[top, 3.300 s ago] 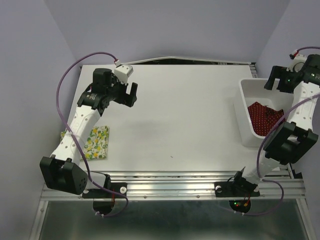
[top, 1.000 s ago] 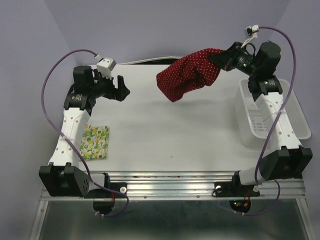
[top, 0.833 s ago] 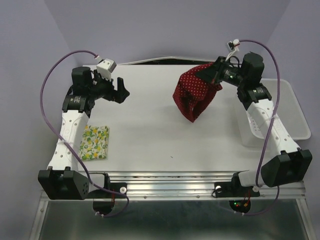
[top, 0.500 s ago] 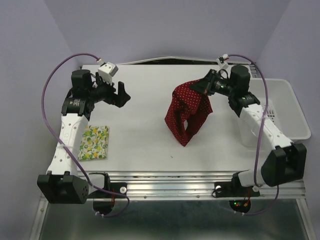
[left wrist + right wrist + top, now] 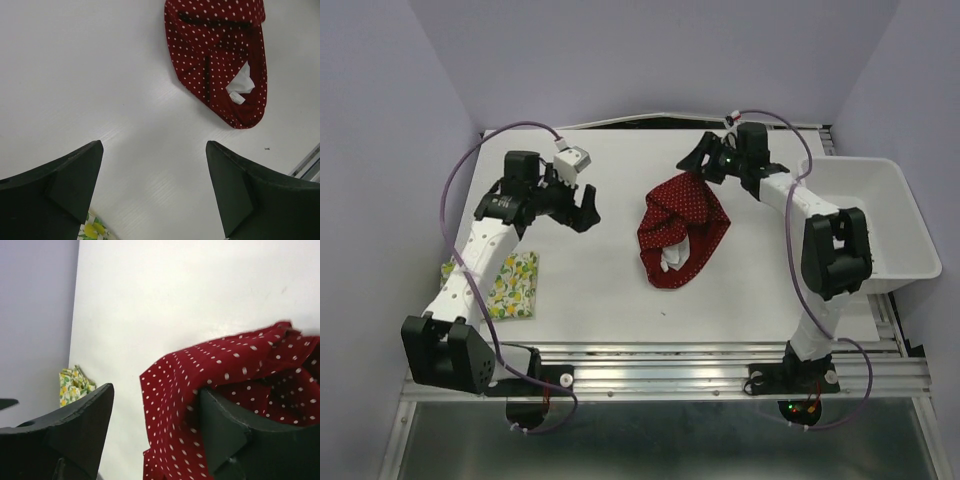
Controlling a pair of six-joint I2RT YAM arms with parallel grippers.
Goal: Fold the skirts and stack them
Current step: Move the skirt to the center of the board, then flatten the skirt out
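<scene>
The dark red polka-dot skirt [image 5: 680,232] lies crumpled on the table's middle, its white label showing; it also shows in the left wrist view [image 5: 220,65]. My right gripper [image 5: 703,160] is open at the skirt's far edge; in the right wrist view [image 5: 156,390] the fabric [image 5: 225,390] lies against its right finger. My left gripper [image 5: 586,200] is open and empty, left of the red skirt, above bare table [image 5: 152,145]. The lemon-print skirt [image 5: 510,285] lies folded at the table's left edge and shows in both wrist views [image 5: 92,231] [image 5: 74,385].
A white plastic bin [image 5: 885,215] stands at the table's right edge, with nothing showing in it. The metal rail [image 5: 720,355] runs along the near edge. Purple walls close in left, right and behind.
My right arm lifted the red skirt out of the bin, swung it left and lowered it onto the table's middle, and the jaws now stand apart. My left gripper shifted slightly right.
</scene>
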